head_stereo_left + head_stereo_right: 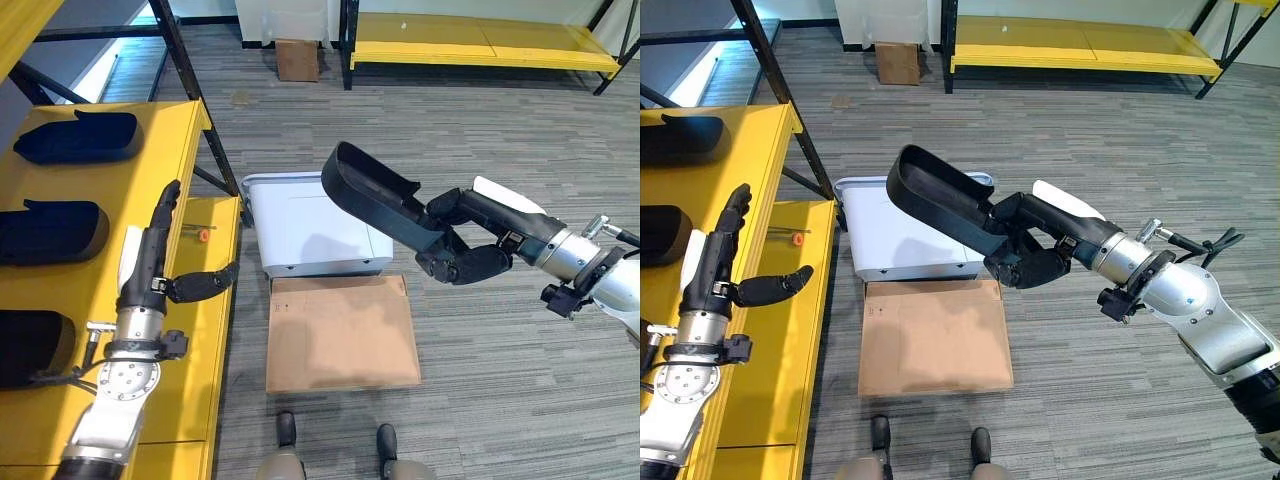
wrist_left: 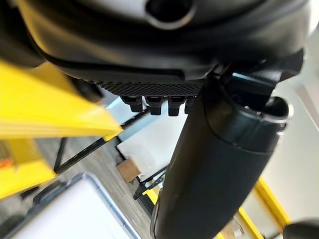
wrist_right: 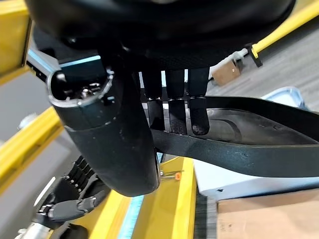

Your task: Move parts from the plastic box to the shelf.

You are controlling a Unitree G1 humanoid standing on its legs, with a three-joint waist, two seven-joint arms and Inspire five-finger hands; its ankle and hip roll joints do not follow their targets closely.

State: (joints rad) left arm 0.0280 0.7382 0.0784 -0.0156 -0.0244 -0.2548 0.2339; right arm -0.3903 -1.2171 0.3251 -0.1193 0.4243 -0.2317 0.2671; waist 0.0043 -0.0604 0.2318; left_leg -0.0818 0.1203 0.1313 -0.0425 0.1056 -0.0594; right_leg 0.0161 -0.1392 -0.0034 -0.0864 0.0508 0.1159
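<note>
Over the plastic box: the right hand [image 1: 470, 262] holds a long black part [image 1: 375, 195] in the air, fingers and thumb curled round its near end, the part's far end raised above the box.
Plastic box [image 1: 310, 235]: white, on the grey floor just beside the yellow shelf's lower level; I cannot tell what lies inside it.
Cardboard sheet [image 1: 342, 333]: flat on the floor, touching the near side of the box.
Yellow shelf [image 1: 150, 160]: three black parts [image 1: 78, 138] lie in a row on its upper level.
Small orange piece [image 1: 202, 236]: on the lower level.
Left hand [image 1: 152, 255]: above the shelf edge, fingers straight, thumb spread, holding nothing.
</note>
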